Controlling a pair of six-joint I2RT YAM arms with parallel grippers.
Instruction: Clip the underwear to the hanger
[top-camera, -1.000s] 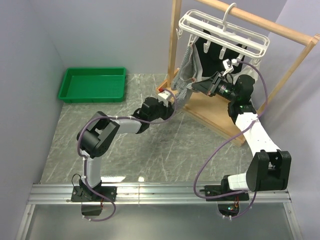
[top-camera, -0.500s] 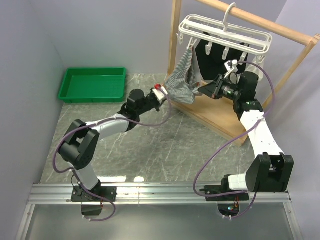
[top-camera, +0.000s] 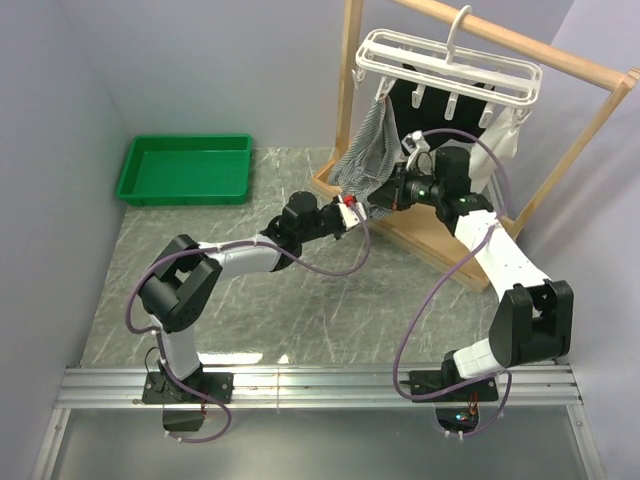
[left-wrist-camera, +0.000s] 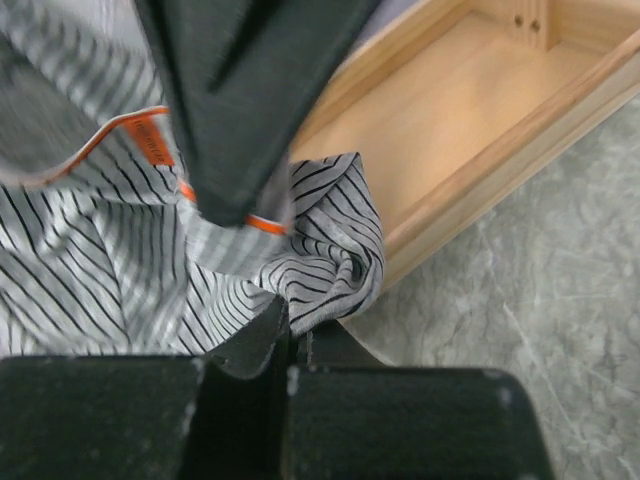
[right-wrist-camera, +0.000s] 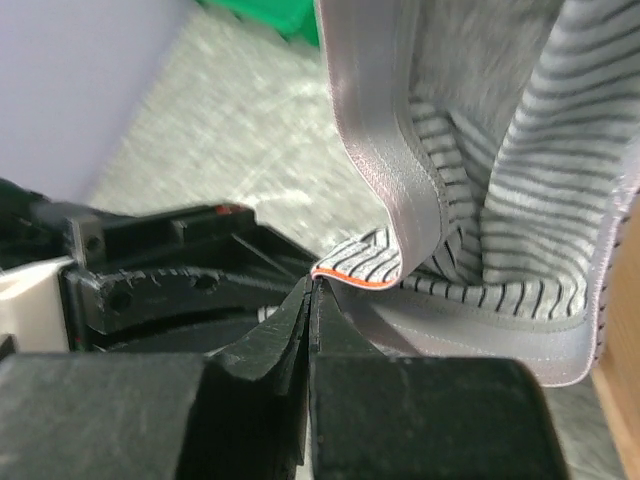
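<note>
The striped underwear hangs in a bunch from the left end of the white hanger, which hooks on the wooden rack's top bar. My left gripper is shut on the cloth's lower fold, and the left wrist view shows its jaws pinching striped underwear. Just to the right, my right gripper is shut on the orange-trimmed edge; its jaws meet on that edge of the underwear. The two grippers almost touch.
A black garment and a small white cloth also hang from the hanger. The wooden rack's base lies under both grippers, seen as a wooden tray. A green tray sits at the far left.
My left gripper shut on the underwear, pulled it out to the left, then came back right beside the right gripper. The right arm swung left and down with the cloth's edge.
</note>
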